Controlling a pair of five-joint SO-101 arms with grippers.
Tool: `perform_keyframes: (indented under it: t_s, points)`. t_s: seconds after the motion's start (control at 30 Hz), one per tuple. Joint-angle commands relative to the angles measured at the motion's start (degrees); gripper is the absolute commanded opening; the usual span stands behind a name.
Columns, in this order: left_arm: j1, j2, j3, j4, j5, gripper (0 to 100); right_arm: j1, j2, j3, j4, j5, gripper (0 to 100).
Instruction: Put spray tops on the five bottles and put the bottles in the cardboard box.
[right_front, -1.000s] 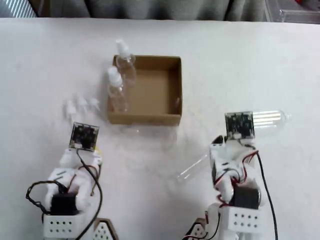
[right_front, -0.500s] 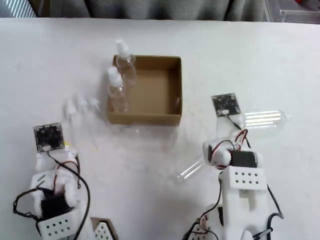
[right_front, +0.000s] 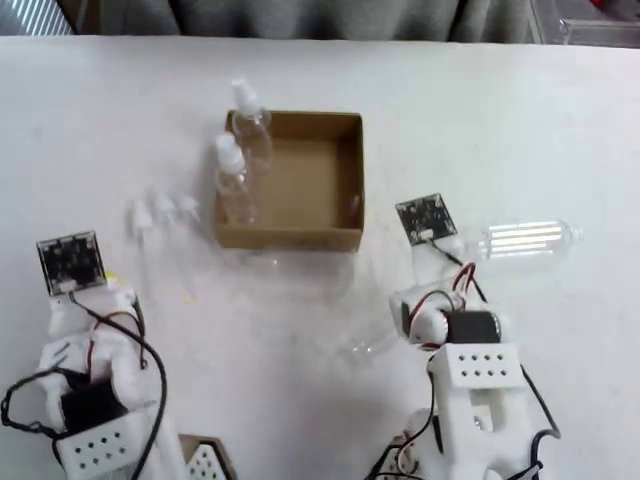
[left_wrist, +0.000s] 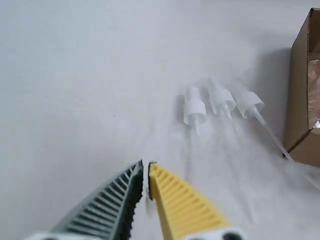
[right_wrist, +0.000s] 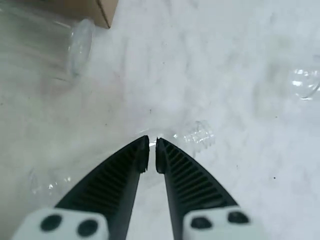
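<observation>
The open cardboard box (right_front: 340, 180) stands mid-table, with two clear bottles (right_front: 236, 185) wearing white spray tops at its left wall. Three loose spray tops (right_front: 160, 212) lie left of it; the left wrist view has them (left_wrist: 221, 100) just ahead of my left gripper (left_wrist: 146, 172), whose grey and yellow fingers are shut on nothing. An uncapped bottle (right_front: 525, 238) lies to the right, and another (right_front: 300, 265) lies in front of the box. My right gripper (right_wrist: 152, 146) is shut, hovering over a lying bottle whose threaded neck (right_wrist: 197, 136) shows beside its tips.
The left arm (right_front: 85, 400) sits at the near left corner and the right arm (right_front: 465, 360) at the near right. A box corner (right_wrist: 102, 11) and a lying bottle (right_wrist: 75, 45) are ahead of the right gripper. The white table (right_front: 500, 110) stretches beyond.
The left arm has swung left, away from the box. The right arm has reached forward and turned left, over the bottle lying in front of it.
</observation>
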Motion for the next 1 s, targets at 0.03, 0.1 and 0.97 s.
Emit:
perform_keyframes:
  t_s: [0.03, 0.1, 0.97]
  points:
    - [-0.3, 16.7, -12.9, 0.5, 0.6, 3, 1.2, 0.4, 1.1, -1.3, 0.5, 1.5]
    - [-0.3, 22.4, -17.4, 0.5, 0.7, 3, 2.2, 0.4, 1.4, -2.2, 0.5, 1.5]
    - [4.2, 86.0, -69.9, 14.3, 4.4, 17, 3.1, 0.3, 2.5, -3.3, 0.6, 1.5]
